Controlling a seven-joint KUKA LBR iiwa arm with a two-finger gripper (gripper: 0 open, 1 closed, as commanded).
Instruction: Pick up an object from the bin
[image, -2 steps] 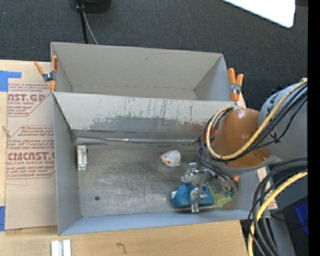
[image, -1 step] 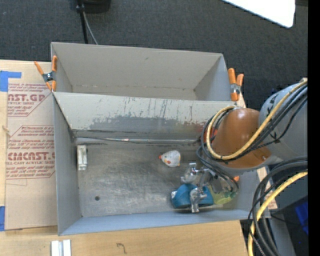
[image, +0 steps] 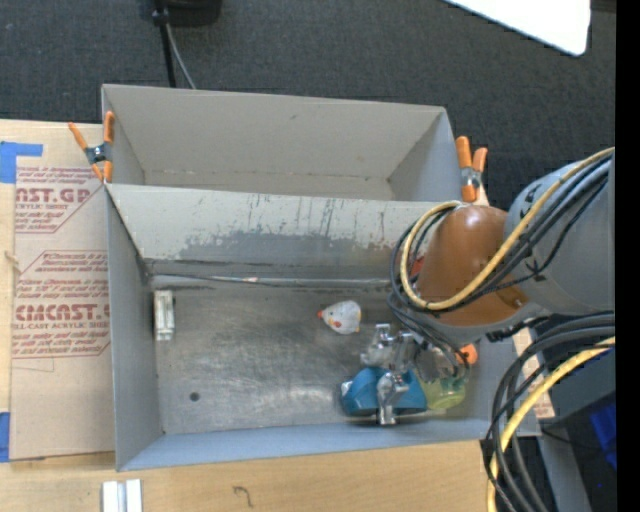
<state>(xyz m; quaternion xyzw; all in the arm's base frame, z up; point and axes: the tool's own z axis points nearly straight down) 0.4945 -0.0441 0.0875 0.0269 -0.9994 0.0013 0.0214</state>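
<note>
My gripper (image: 391, 378) is down at the bin's near right corner, its metal body right over a blue object (image: 362, 393) that lies against the front wall. The gripper covers part of the blue object. A pale yellow-green thing (image: 447, 396) lies just to the right of it, partly under the arm. A small white rounded object with orange and red marks (image: 341, 317) rests on the floor a little to the upper left of the gripper, apart from it.
A small silvery-white block (image: 163, 314) lies by the bin's left wall. A small orange piece (image: 467, 353) shows at the right wall under the arm. The arm with its orange cover and cables hangs over the right side.
</note>
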